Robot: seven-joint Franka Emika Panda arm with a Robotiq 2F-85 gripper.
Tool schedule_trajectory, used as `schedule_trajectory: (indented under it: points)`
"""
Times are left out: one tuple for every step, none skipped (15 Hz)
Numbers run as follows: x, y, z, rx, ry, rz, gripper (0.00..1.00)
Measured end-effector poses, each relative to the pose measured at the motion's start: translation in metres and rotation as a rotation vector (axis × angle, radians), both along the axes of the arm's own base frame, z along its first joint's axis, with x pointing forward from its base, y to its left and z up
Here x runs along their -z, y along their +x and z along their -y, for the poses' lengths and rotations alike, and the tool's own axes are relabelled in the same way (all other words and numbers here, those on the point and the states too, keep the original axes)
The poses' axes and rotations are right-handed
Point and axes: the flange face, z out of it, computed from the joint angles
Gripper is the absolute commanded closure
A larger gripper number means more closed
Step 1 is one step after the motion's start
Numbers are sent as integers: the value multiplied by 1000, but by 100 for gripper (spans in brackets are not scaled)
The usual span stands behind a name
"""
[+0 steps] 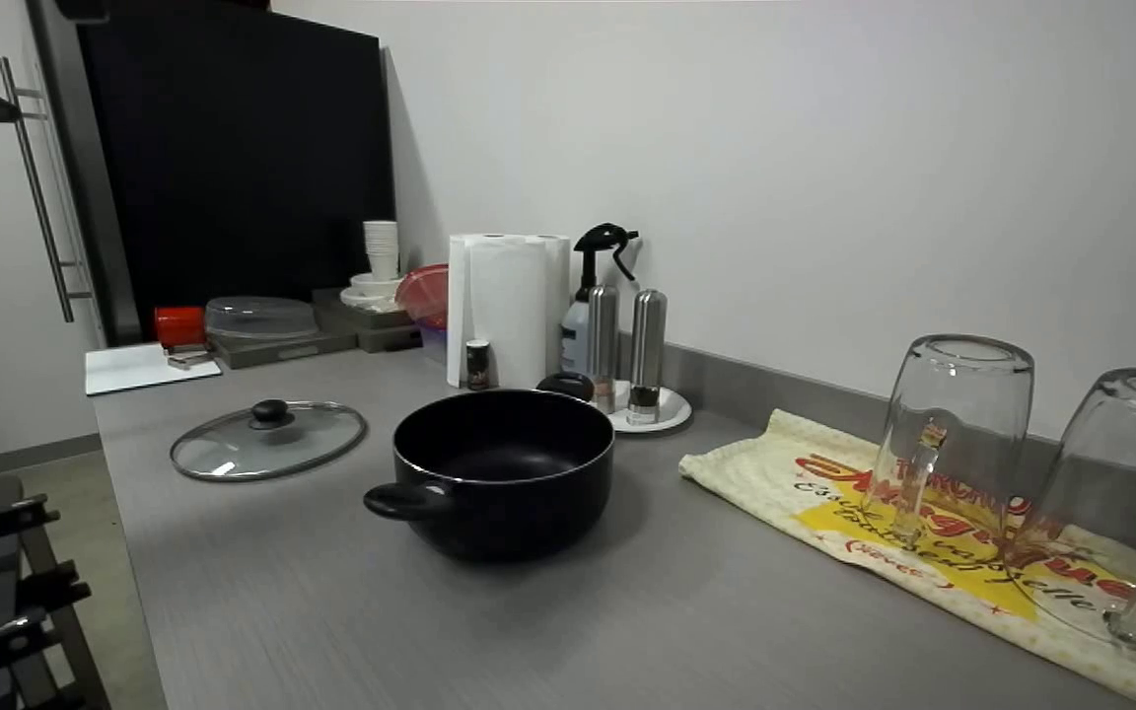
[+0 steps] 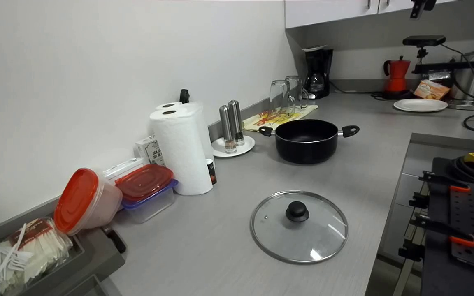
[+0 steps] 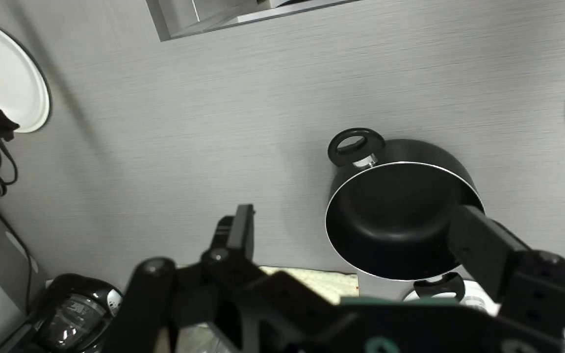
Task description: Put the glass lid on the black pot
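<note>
We know this is a kitchen: we see white cupboards (image 2: 331,11), a long gray counter (image 2: 204,242), a coffee maker (image 2: 320,70), a black pot (image 2: 306,149) and glass lid (image 2: 298,230), paper towels (image 2: 180,154), silver grinders (image 1: 648,335), big glass mugs (image 1: 958,434) and plastic food boxes (image 2: 150,210).

The tool (image 3: 356,225) gapes, its two fingers (image 3: 476,245) wide apart.

White glare spots the glass lid (image 2: 298,230); shadows fall softly.
</note>
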Motion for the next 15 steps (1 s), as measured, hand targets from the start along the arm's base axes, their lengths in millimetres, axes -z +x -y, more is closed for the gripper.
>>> schedule_trajectory:
  points:
    - [0, 0, 0, 0, 0, 0, 0]
    - [0, 0, 0, 0, 0, 0, 0]
    - [0, 0, 0, 0, 0, 0, 0]
    - [0, 0, 0, 0, 0, 0, 0]
    - [0, 0, 0, 0, 0, 0, 0]
    - [0, 1, -1, -4, 1, -1, 0]
    - [1, 4, -5, -18, 0, -3, 0]
    - [2, 9, -12, -40, 3, -5, 0]
    - [4, 16, -22, -71, 6, -4, 0]
    - [7, 26, -35, -111, 9, -1, 0]
    - [11, 37, -51, -155, 12, 3, 0]
    - [15, 48, -68, -202, 17, 6, 0]
    - [21, 60, -87, -249, 24, 9, 0]
    - [27, 70, -106, -295, 32, 11, 0]
    - [34, 80, -125, -338, 43, 14, 0]
